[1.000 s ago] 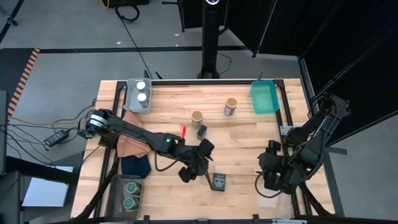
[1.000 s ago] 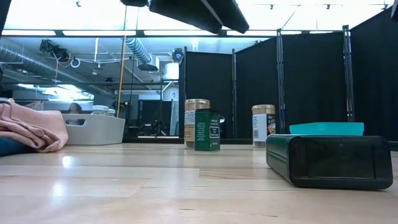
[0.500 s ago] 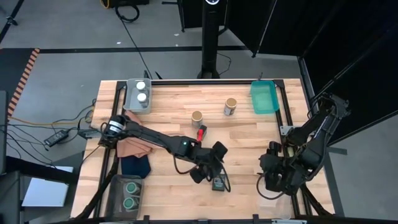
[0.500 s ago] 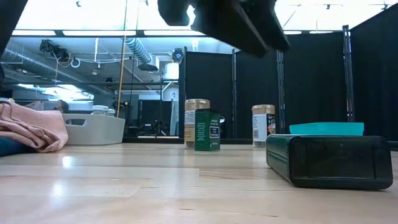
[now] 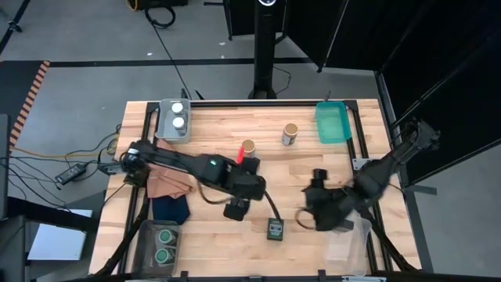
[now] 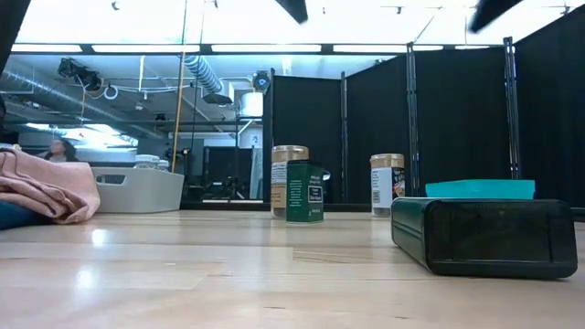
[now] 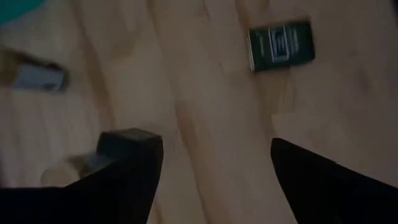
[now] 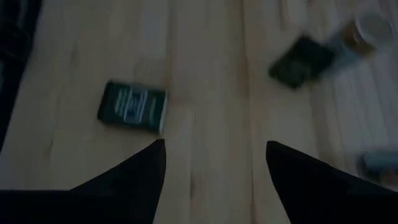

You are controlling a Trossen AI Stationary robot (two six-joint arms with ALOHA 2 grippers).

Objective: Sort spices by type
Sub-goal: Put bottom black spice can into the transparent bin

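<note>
- Over the middle of the table (image 5: 203, 133), the left gripper (image 7: 211, 168) hangs with its two fingers spread wide; nothing sits between them and they touch nothing.
- Beyond those fingers in the left wrist view lies a dark green tin (image 7: 281, 46), flat on the wood, well apart from the fingertips.
- From above, that same tin (image 5: 275, 229) lies near the front edge, between the two arms.
- Right gripper (image 8: 214, 168) is raised above the table right of centre, fingers likewise parted and empty.
- Its wrist view shows the flat tin (image 8: 132, 106) on bare wood and, farther off, a second dark green tin (image 8: 302, 61) just beside a tan-lidded jar (image 8: 360, 34).
- Seen from above, this second tin stands by the left arm's wrist, mostly hidden by it, next to the tan-lidded jar (image 5: 248, 146); another tan-lidded jar (image 5: 290, 133) stands apart to its right.
- Two white-lidded jars (image 5: 178, 114) sit in a grey bin (image 5: 163, 117) at the far left corner.
- Two green-lidded jars (image 5: 165, 243) sit in a dark bin (image 5: 145, 235) at the near left corner.
- A teal tray (image 5: 333, 123) lies at the far right; brown cloth (image 5: 164, 184) and navy cloth (image 5: 168, 207) lie at the left edge.
</note>
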